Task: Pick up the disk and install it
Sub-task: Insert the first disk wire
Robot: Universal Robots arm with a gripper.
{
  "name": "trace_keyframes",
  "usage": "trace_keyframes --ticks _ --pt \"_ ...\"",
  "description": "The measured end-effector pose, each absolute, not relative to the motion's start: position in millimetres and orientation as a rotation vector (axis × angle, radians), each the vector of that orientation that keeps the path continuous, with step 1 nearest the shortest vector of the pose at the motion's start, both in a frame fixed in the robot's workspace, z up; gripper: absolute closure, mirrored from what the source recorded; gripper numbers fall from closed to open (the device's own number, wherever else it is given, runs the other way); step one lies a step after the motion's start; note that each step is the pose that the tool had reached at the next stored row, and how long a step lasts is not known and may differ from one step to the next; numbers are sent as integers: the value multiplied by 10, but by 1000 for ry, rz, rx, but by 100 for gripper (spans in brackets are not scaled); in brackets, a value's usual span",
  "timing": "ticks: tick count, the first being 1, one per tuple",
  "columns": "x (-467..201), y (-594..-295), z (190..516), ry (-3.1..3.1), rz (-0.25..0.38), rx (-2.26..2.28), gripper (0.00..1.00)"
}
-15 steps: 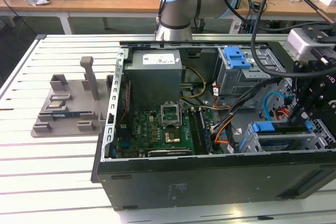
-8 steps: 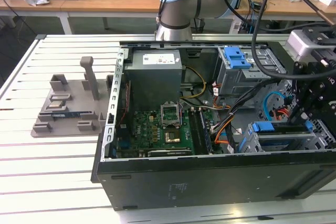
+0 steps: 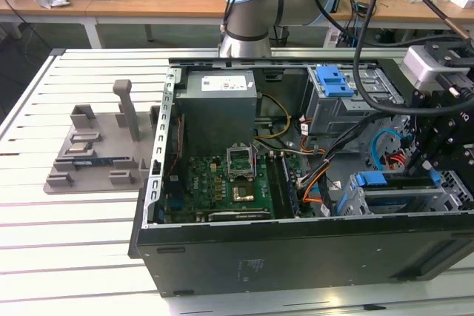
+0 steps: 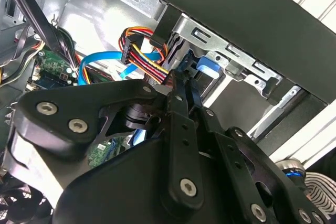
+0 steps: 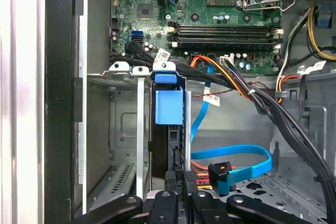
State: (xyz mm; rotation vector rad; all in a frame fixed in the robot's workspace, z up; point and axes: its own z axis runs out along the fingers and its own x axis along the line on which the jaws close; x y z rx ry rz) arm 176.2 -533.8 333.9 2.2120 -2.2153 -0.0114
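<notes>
The disk [image 5: 168, 106] stands on edge in a slot of the grey metal drive cage [image 5: 123, 129], and its blue carrier handle faces the motherboard. In the exterior view the disk [image 3: 372, 180] sits in the cage at the open case's front corner, on that view's right. My gripper [image 5: 178, 179] is at the disk's end opposite the handle. Its two black fingers [image 5: 170, 178] are drawn close together on the thin edge. In the second wrist view the gripper [image 4: 182, 85] pinches the blue carrier beside the cage wall. The gripper [image 3: 435, 168] hangs over the cage.
Blue data cables [image 5: 236, 163] and a bundle of coloured power wires [image 5: 231, 80] lie right beside the cage. The motherboard [image 3: 222, 183] covers part of the case floor. A blue latch bracket [image 3: 333, 79] tops the grey bay behind. A grey fixture [image 3: 96, 153] stands outside the case.
</notes>
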Motion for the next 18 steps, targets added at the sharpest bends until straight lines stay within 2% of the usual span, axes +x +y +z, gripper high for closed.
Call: trace_keyframes --ticks 5,6,18 --pt "1762 -5337 3328 -2216 -14 2213 82" --pt "1762 -5337 3337 -2216 -12 2212 76" --pt "1762 -5338 3632 -2216 -12 2212 76"
